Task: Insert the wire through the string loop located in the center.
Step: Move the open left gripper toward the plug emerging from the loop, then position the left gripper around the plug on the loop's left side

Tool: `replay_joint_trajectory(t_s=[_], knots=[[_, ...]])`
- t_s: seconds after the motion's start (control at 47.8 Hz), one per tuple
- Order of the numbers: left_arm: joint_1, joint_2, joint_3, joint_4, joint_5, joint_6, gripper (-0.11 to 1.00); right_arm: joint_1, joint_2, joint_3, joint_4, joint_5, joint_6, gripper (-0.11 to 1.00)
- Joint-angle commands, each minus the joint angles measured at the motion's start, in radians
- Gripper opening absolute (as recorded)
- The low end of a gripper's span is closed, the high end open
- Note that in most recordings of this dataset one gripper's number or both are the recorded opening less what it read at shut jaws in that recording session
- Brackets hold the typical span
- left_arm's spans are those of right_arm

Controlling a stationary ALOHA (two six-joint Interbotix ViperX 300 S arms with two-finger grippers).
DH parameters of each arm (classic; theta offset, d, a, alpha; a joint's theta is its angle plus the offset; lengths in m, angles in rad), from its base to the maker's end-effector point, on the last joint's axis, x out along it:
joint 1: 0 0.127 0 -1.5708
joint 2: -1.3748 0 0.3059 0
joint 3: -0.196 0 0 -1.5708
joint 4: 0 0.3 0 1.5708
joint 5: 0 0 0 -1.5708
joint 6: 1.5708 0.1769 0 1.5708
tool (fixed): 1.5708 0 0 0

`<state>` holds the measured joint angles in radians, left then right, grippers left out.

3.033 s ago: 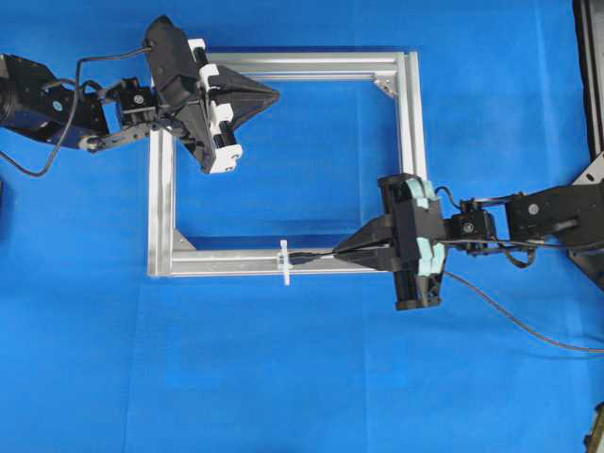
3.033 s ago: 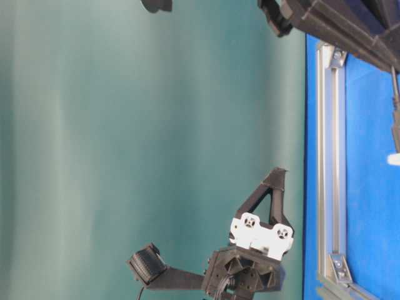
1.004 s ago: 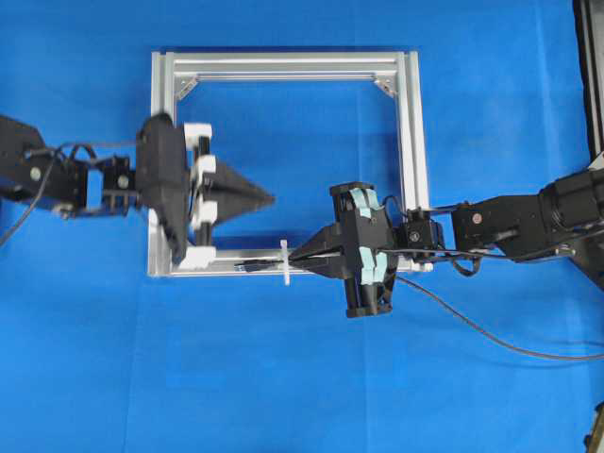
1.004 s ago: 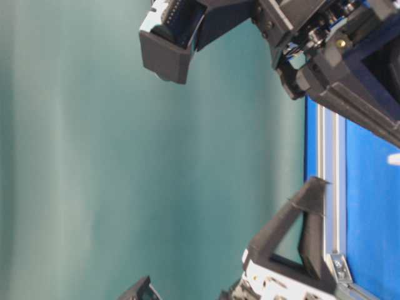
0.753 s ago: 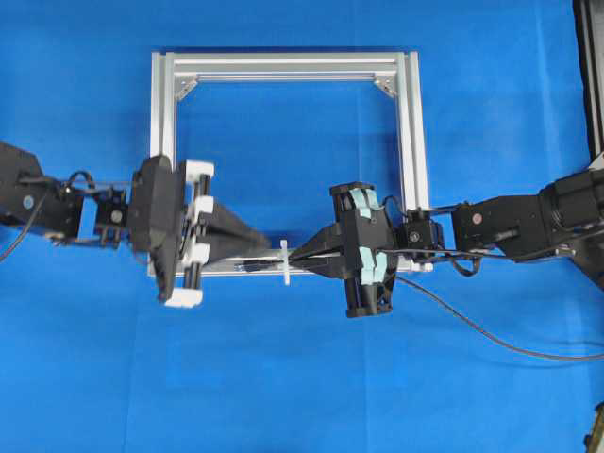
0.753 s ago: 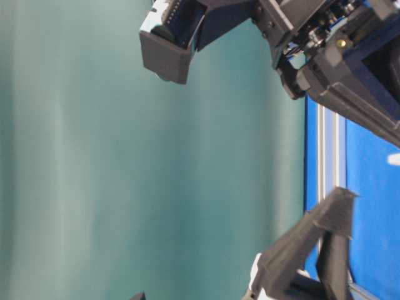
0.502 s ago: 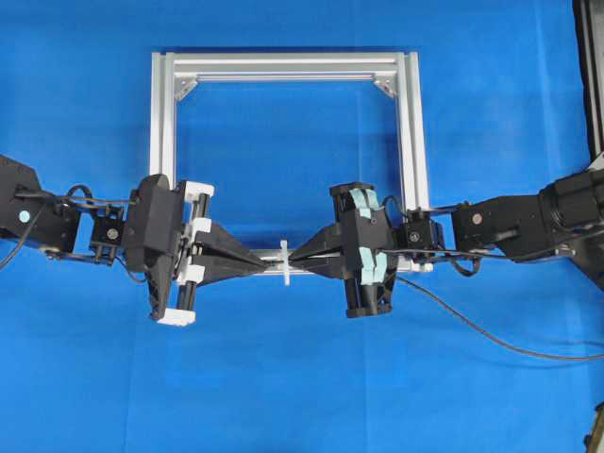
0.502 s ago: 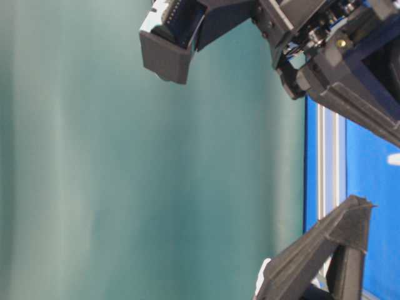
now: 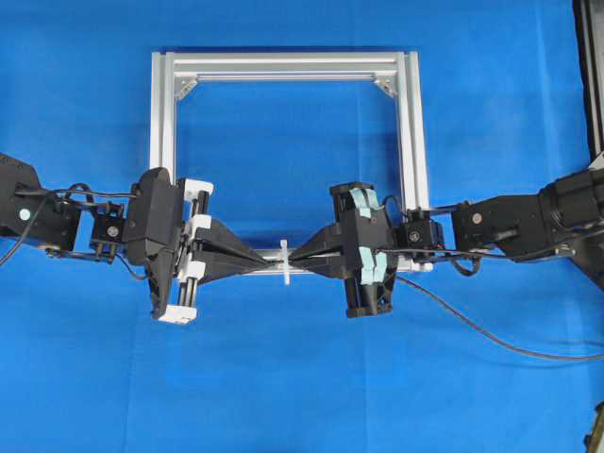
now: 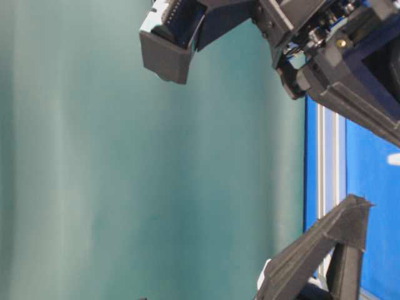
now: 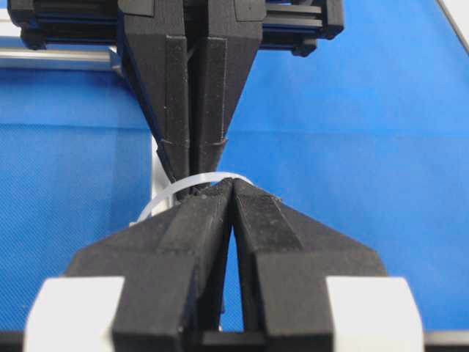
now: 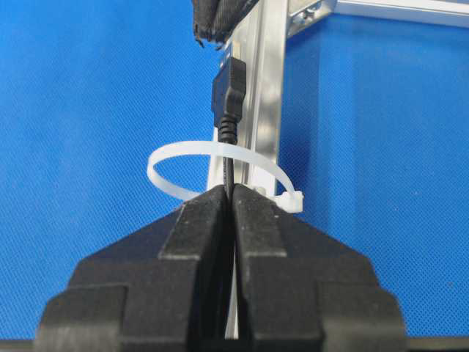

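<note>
wire [image 12: 228, 110] through string loop [image 12: 220, 157], pinched by right hand [image 12: 229, 192].

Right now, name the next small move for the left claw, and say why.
Probably open the left claw to take the plug. The wire already pokes its plug end through the string loop, held by the shut right claw behind it, while the left claw sits shut above the plug end.

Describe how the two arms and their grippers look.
Both arms are black, with loose black cables along them. The left gripper has tapered black jaws on a carriage with white blocks; the right gripper has matching black jaws, with pale teal blocks instead. A round white marking sits on the left arm.
</note>
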<state>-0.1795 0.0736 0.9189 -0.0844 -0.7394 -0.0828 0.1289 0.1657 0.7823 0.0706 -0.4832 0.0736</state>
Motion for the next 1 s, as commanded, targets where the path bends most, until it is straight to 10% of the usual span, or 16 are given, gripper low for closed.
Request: replay_joint_trajectory(t_s=[0.0,0.188,0.523,0.983], knots=[[0.005,-0.031,-0.006,-0.002,-0.003,-0.002,0.00,0.000,-0.012,-0.014,0.003,-0.005,0.000,-0.03],[0.005,-0.031,-0.006,-0.002,-0.005,-0.005,0.07,-0.002,-0.012,-0.014,0.003,-0.005,0.000,-0.03],[0.005,-0.031,-0.006,-0.002,0.014,-0.003,0.91,-0.002,-0.012,-0.014,0.002,-0.003,0.000,-0.03],[0.029,0.002,-0.015,-0.002,0.075,-0.005,0.91,-0.002,-0.012,-0.014,0.002,-0.003,0.000,-0.03]])
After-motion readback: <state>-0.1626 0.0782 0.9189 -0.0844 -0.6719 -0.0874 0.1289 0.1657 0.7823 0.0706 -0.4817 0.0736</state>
